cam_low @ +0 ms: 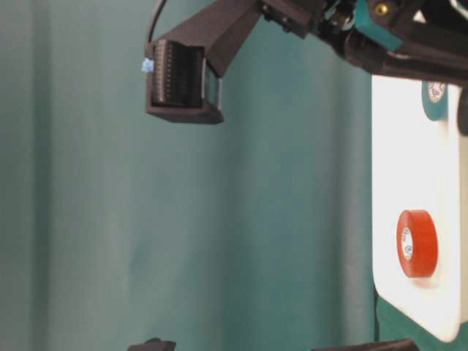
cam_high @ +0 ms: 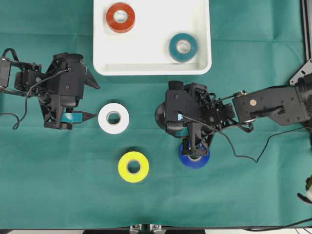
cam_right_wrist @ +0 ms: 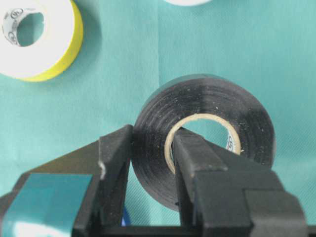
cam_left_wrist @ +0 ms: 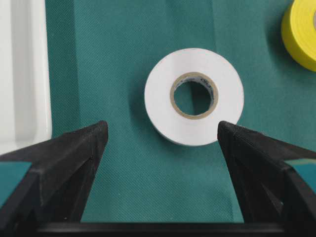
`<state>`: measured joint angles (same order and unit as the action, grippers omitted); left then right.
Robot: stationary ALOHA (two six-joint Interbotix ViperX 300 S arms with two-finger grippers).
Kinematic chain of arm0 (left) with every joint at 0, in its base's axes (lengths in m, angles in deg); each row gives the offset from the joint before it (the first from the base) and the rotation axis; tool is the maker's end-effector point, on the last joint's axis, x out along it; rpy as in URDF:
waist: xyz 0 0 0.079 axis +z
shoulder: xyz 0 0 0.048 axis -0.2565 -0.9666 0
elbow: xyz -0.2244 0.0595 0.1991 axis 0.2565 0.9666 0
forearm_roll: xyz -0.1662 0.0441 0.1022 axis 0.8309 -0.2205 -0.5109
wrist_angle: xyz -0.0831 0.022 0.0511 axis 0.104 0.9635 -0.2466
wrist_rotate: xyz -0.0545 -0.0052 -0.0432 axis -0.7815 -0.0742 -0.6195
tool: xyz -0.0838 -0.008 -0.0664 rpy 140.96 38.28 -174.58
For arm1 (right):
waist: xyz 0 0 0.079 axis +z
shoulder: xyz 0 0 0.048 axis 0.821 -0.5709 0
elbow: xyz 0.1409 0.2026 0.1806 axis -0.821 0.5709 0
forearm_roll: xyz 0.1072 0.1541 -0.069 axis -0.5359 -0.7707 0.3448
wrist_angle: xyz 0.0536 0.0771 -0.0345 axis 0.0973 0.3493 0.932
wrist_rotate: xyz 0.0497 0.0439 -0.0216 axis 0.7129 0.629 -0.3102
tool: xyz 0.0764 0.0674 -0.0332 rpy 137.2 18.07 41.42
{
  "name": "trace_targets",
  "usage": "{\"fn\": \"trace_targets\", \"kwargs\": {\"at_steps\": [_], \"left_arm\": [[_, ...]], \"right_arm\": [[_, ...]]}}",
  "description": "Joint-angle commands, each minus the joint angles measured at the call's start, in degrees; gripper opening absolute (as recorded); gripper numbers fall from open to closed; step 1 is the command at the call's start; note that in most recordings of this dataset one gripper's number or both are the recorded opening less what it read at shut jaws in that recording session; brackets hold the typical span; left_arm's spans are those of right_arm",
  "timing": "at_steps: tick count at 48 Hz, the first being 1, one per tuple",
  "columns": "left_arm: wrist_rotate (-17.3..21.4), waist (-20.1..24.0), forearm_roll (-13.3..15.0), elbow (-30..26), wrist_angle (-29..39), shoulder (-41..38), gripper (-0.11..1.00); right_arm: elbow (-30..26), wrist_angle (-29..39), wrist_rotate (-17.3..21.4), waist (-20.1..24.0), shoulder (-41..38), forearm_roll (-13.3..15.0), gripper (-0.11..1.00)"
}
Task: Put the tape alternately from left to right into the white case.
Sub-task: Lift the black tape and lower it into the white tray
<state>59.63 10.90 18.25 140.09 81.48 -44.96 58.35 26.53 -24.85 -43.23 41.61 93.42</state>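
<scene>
Overhead: red tape (cam_high: pixel 120 17) and teal tape (cam_high: pixel 183 47) are seen in the white case (cam_high: pixel 146 58); white tape (cam_high: pixel 113 118), yellow tape (cam_high: pixel 133 166), blue tape (cam_high: pixel 194 157) lie on the green tabletop (cam_high: pixel 58 185).

L wrist view: left pincer (cam_left_wrist: pixel 163 140) is spread wide — white roll lies just ahead, untouched.

R wrist view: right pincer (cam_right_wrist: pixel 150 148) is clenched on black tape (cam_right_wrist: pixel 207 118) — one finger through the core, one outside the wall.
</scene>
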Motion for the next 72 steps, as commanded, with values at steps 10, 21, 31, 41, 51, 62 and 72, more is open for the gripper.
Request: {"fn": "trace_targets", "kwargs": {"at_steps": [10, 21, 31, 41, 51, 62, 72], "left_arm": [[-0.1, -0.3, 0.1, -0.6, -0.3, 0.6, 0.69], [-0.1, -0.7, 0.1, -0.6, -0.3, 0.9, 0.69], [-0.1, -1.5, 0.1, -0.5, -0.4, 0.9, 0.69], [-0.1, -1.8, 0.1, -0.6, -0.6, 0.9, 0.69], [-0.1, -1.8, 0.1, -0.5, -0.5, 0.9, 0.69], [-0.1, -1.8, 0.1, -0.6, -0.6, 0.9, 0.69], [-0.1, -1.8, 0.1, -0.6, -0.6, 0.9, 0.69]], "right_arm": [[-3.3, -0.9, 0.1, -2.5, 1.0, 6.0, 0.26], [-5.1, -3.1, 0.2, -7.6, -0.5, 9.5, 0.26], [-6.5, -6.2, 0.0, -10.8, -2.0, 11.0, 0.26], [-8.3, -8.7, -0.1, -14.4, -4.5, 13.4, 0.26], [-10.1, -12.9, -0.1, -17.6, -7.3, 15.2, 0.26], [-12.0, -17.9, -0.1, -20.6, -10.9, 15.2, 0.26], [-13.4, -19.4, -0.1, -22.3, -14.0, 15.2, 0.26]]}}
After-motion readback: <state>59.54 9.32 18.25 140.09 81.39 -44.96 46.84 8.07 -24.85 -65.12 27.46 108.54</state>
